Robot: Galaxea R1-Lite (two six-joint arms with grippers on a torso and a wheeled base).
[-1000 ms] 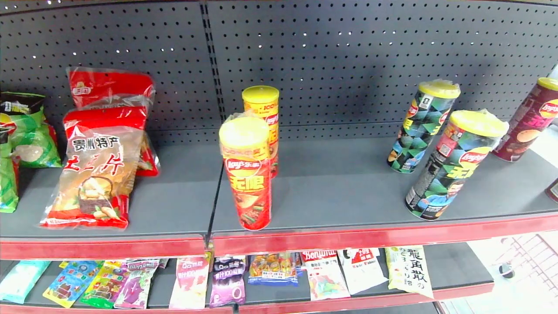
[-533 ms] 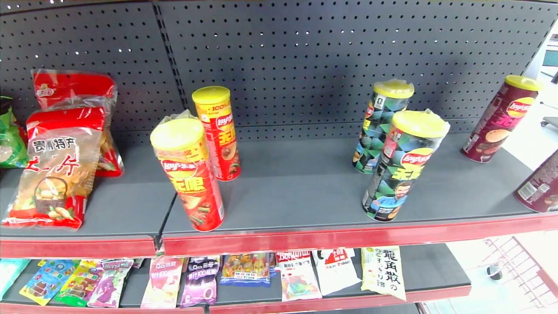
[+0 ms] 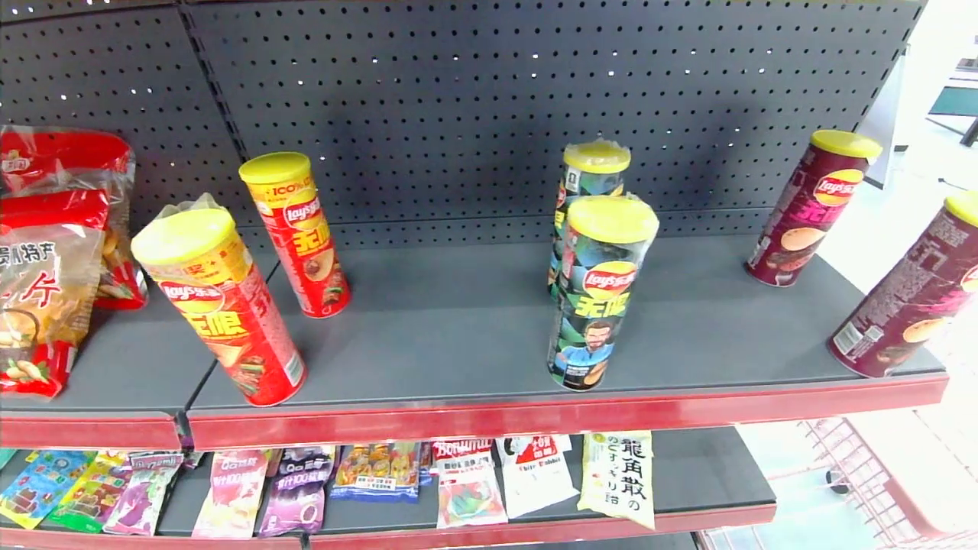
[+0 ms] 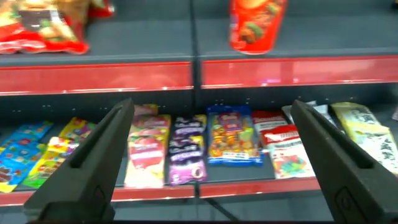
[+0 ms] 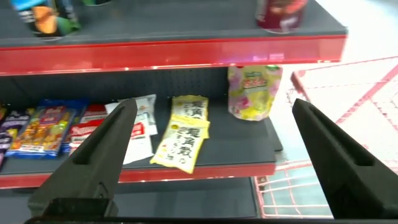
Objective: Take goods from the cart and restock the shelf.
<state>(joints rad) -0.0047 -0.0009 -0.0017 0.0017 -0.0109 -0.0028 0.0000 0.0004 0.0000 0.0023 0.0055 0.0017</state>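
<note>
Six chip cans stand upright on the upper shelf [image 3: 458,336], which has a pegboard back [image 3: 458,114]. The front red can [image 3: 221,305] is at the shelf's front edge, beside the seam between two shelf boards. The rear red can [image 3: 296,233] stands behind it, close to the pegboard. Near the middle, the front green-patterned can [image 3: 600,294] stands by the front edge, with the rear green-patterned can [image 3: 588,172] just behind it and partly hidden. The rear maroon can [image 3: 810,210] is at the back toward the right end, and the front maroon can [image 3: 905,294] is at the front right corner. Red snack bags [image 3: 46,298] lean at the shelf's left end.

The lower shelf [image 3: 703,466] carries a row of flat packets [image 3: 382,473] along its front edge. The cart [image 3: 863,473], made of red wire, stands low down just past the shelves' right end.

The left pincer [image 4: 211,104] is released, its fingers spread wide with nothing between them. It is level with the lower shelf and faces the packets there. The right pincer [image 5: 214,102] is released and empty as well. It faces the right end of the lower shelf, where a yellow packet [image 5: 186,134] and a pale pouch [image 5: 254,90] lie near each other.
</note>
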